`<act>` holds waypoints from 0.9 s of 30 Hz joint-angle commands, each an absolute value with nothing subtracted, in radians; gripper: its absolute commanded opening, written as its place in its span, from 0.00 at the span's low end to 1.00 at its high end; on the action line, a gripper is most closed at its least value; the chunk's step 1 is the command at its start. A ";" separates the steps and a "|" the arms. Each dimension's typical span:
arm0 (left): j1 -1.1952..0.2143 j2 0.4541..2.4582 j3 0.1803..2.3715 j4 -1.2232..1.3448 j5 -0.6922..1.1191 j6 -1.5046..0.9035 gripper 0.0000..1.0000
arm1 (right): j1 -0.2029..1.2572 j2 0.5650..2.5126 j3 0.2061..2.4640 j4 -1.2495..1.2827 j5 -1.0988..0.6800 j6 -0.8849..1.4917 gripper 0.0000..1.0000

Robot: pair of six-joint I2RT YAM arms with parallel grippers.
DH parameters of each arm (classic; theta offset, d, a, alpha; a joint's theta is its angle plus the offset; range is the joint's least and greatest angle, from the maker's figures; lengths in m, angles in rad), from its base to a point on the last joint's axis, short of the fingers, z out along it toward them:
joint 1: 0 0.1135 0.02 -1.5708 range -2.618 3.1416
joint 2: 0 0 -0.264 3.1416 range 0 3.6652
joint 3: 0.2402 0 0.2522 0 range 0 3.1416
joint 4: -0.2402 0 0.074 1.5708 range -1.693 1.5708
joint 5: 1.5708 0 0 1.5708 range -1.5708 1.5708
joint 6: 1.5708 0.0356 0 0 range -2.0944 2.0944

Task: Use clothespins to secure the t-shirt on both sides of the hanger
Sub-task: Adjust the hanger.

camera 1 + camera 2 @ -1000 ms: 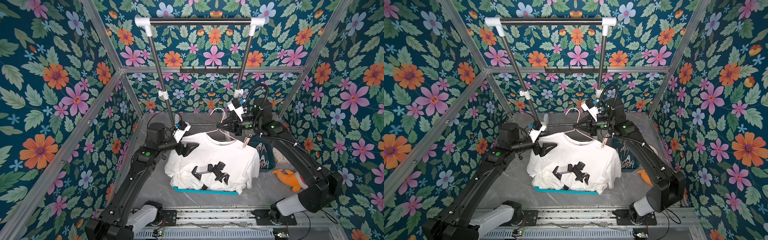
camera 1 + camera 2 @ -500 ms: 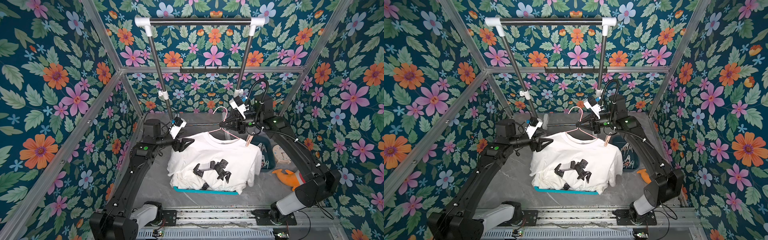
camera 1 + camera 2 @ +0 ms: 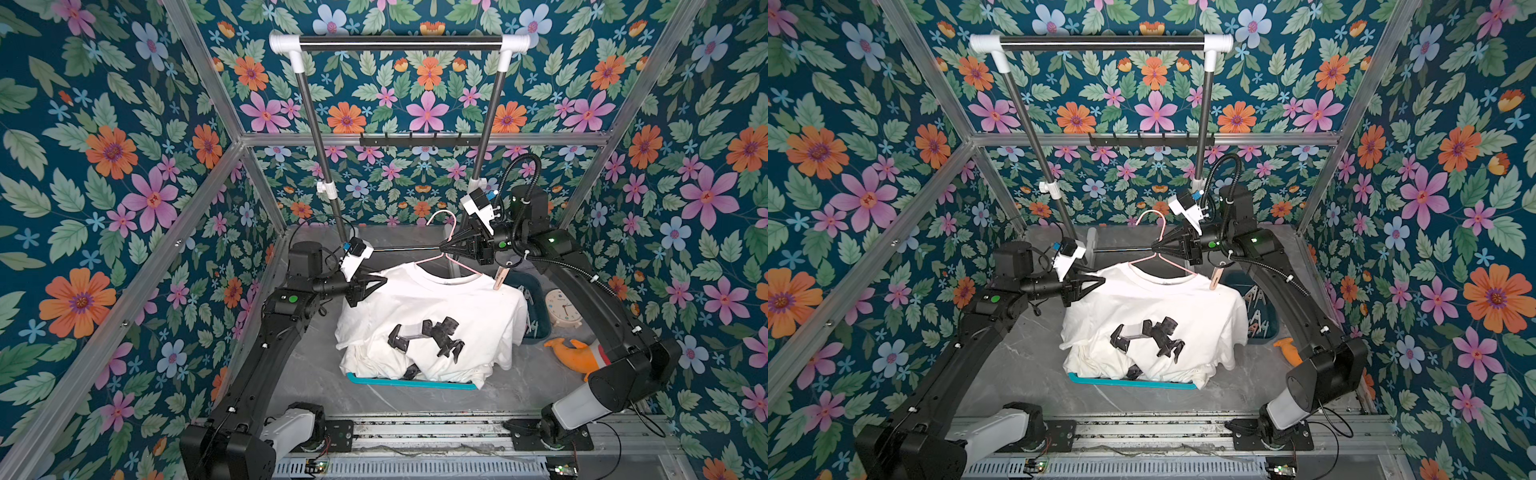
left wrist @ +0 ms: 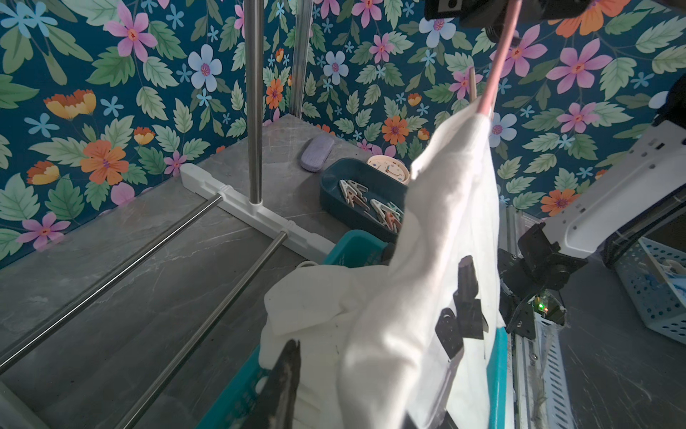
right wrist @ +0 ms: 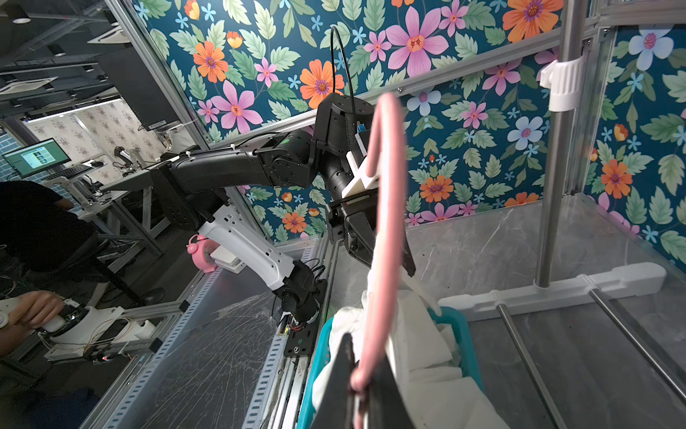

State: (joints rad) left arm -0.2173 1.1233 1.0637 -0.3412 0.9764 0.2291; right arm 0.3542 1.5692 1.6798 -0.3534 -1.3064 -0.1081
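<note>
A white t-shirt [image 3: 436, 311] with a black print hangs on a pink hanger [image 3: 437, 216], and its hem trails into a teal basket [image 3: 411, 382]. My right gripper [image 3: 444, 248] is shut on the hanger's neck, which the right wrist view shows as the hanger [image 5: 382, 223] pinched between the right gripper [image 5: 362, 386] jaws. One salmon clothespin [image 3: 500, 279] is clipped on the shirt's right shoulder. My left gripper [image 3: 384, 281] is closing on the shirt's left shoulder. In the left wrist view one finger [image 4: 287, 364] shows and cloth covers the other. Several clothespins [image 4: 371, 208] lie in a dark tray [image 3: 540, 307].
A clothes rack stands over the scene, with its top bar [image 3: 399, 40], two poles [image 3: 320, 145] and floor rails [image 4: 208, 327]. A small clock [image 3: 562, 308] and an orange toy [image 3: 575, 353] sit at the right. A purple case [image 4: 316, 153] lies by the back wall.
My left gripper stayed at the shirt's left shoulder and is closing from wide open onto the cloth. The right gripper lifted the hanger and shirt slightly and stayed shut.
</note>
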 commanded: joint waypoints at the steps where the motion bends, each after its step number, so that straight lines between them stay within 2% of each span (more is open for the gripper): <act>1: -0.217 1.111 1.059 -0.317 0.990 0.208 0.24 | 0.355 1.577 1.697 -0.325 -1.348 -0.107 0.00; 6: -0.217 1.093 1.045 -0.284 0.978 0.179 0.04 | 0.354 1.565 1.666 -0.294 -1.300 -0.083 0.01; 7: -0.217 1.088 1.042 -0.276 0.972 0.170 0.03 | 0.355 1.562 1.655 -0.279 -1.286 -0.071 0.06; 11: -0.218 1.068 1.017 -0.237 0.940 0.147 0.00 | 0.355 1.550 1.611 -0.198 -1.244 -0.009 0.34; 13: -0.217 1.057 1.005 -0.219 0.926 0.139 0.00 | 0.355 1.541 1.591 -0.165 -1.208 0.015 0.55; 18: -0.218 1.035 1.000 -0.225 0.902 0.152 0.00 | 0.354 1.508 1.586 -0.191 -1.058 0.039 0.97; 19: -0.218 1.027 0.999 -0.227 0.887 0.152 0.00 | 0.355 1.496 1.588 -0.208 -1.011 0.042 0.99; 27: -0.217 0.978 0.967 -0.226 0.823 0.158 0.00 | 0.342 1.325 1.462 -0.239 -0.635 0.083 0.99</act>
State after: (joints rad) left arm -0.2180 0.9890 0.9730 -0.2836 0.8616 0.1604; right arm 0.3454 1.3567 1.4807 -0.2134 -0.8341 0.0544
